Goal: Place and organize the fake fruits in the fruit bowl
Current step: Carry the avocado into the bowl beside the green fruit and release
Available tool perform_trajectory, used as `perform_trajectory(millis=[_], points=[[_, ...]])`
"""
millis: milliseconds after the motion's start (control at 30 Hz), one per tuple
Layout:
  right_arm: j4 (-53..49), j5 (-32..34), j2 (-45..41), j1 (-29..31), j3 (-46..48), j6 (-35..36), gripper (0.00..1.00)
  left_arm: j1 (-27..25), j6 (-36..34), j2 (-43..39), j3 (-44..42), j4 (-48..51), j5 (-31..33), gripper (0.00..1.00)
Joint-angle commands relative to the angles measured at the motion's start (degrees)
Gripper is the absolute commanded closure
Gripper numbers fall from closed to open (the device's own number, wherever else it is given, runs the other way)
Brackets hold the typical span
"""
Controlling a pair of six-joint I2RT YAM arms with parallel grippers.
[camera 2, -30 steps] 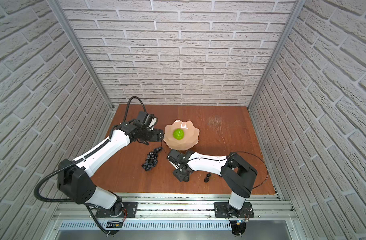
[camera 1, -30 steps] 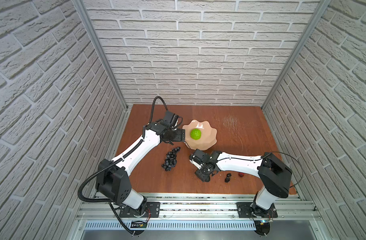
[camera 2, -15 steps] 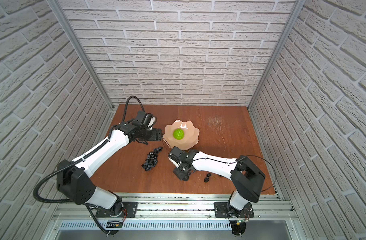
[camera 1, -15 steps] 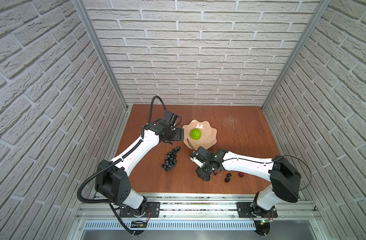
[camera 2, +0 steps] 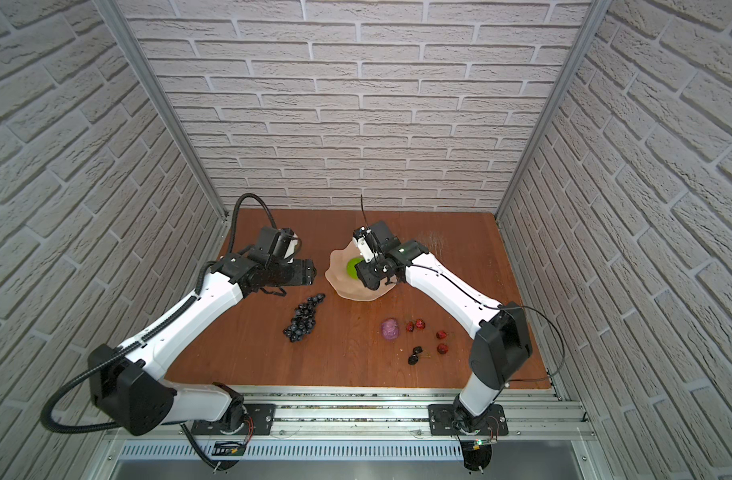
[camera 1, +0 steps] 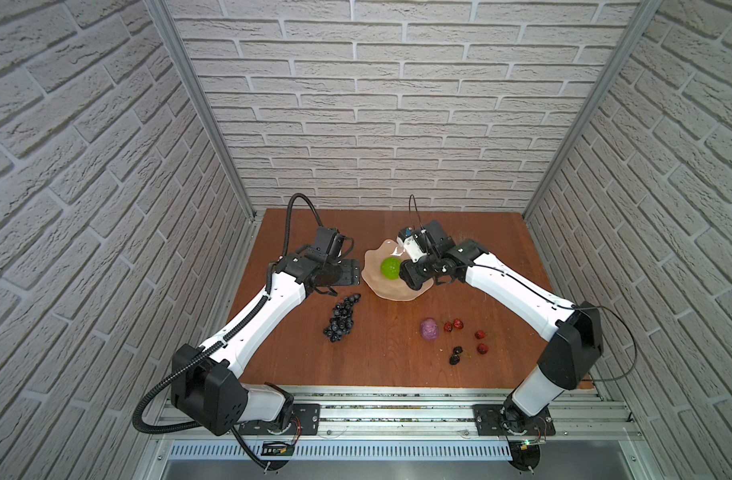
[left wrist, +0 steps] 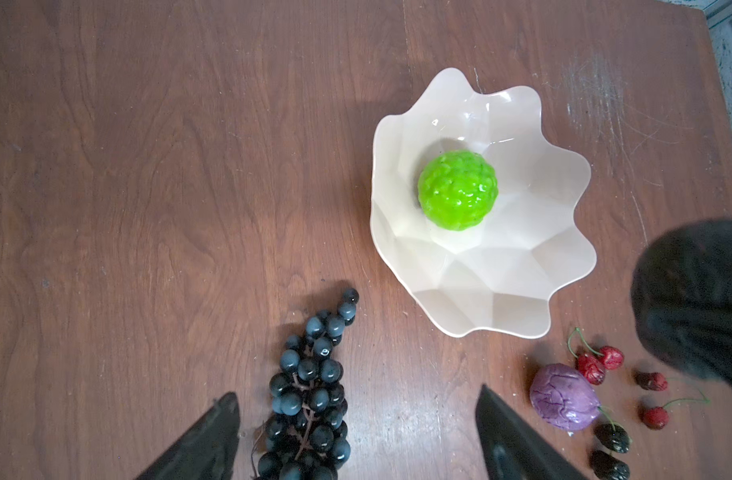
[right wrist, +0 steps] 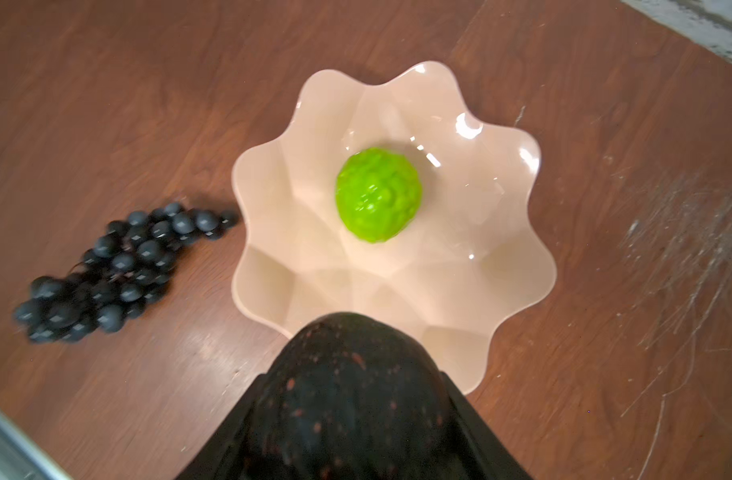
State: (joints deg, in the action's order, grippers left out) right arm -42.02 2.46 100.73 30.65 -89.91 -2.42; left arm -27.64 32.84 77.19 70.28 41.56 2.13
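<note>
Right gripper [camera 1: 416, 275] has the speckled black avocado [right wrist: 347, 382] pinched across its fat middle, hanging over the right-hand rim of the glossy pale pink scalloped bowl [left wrist: 501, 299], mid-frame in both top views! Bumpy lime-green ball [left wrist: 457, 189] sits in the bowl's centre. Left gripper [left wrist: 356, 392] is spread wide and empty, hovering by the dark blue-black grape bunch [left wrist: 310, 386]. That avocado looks light, hard-shelled and a bit slick, so I'd say the belly grip suits it. The grapes look floppy and want taking by the thick end.
</note>
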Motion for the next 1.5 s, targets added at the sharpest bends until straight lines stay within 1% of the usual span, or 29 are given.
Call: perform_trajectory(millis=[0,167,267,333,367,467,700,1000,1233,1367,1433,1467], points=[[2.95,3.89,3.15,-1.75,-2.66,3.48,0.54,0.65,0.78,-1.03,0.50,0.26,0.44,0.12],[4.26,4.38,8.94,-2.84,-6.10,5.22,0.54,0.64,0.51,-1.70,1.06,1.14,0.68,0.12],[6.54,4.16,11.15,-3.12,-6.35,5.54,0.54,0.66,0.53,-1.76,1.20,1.76,0.49,0.12],[6.62,3.70,12.20,-3.40,-7.38,5.92,0.53,0.63,0.71,-2.08,1.11,2.12,0.33,0.12],[6.32,3.75,14.64,-3.52,-8.02,6.06,0.54,0.60,0.73,-2.38,0.92,2.19,0.33,0.12],[5.99,4.07,17.13,-4.17,-9.42,6.22,0.54,0.66,0.94,-3.33,0.15,2.08,0.87,0.12],[7.92,4.80,19.26,-4.63,-9.84,6.17,0.53,0.59,1.59,-3.57,-0.04,2.11,0.61,0.12],[6.60,5.97,22.69,-4.81,-12.95,6.98,0.49,0.66,1.62,-4.16,-0.16,2.19,0.79,0.12],[5.37,5.30,24.70,-4.87,-15.30,7.03,0.47,0.64,1.69,-4.14,-0.17,2.54,0.73,0.11],[5.46,4.66,24.73,-4.90,-15.21,6.73,0.43,0.64,1.80,-4.11,-0.53,2.63,0.63,0.11],[5.49,4.38,24.70,-4.91,-15.23,6.70,0.36,0.52,1.71,-3.81,-0.38,2.76,0.35,0.11],[5.46,4.35,24.69,-4.91,-15.30,6.64,0.35,0.65,1.70,-3.59,-0.28,2.86,0.14,0.11]])
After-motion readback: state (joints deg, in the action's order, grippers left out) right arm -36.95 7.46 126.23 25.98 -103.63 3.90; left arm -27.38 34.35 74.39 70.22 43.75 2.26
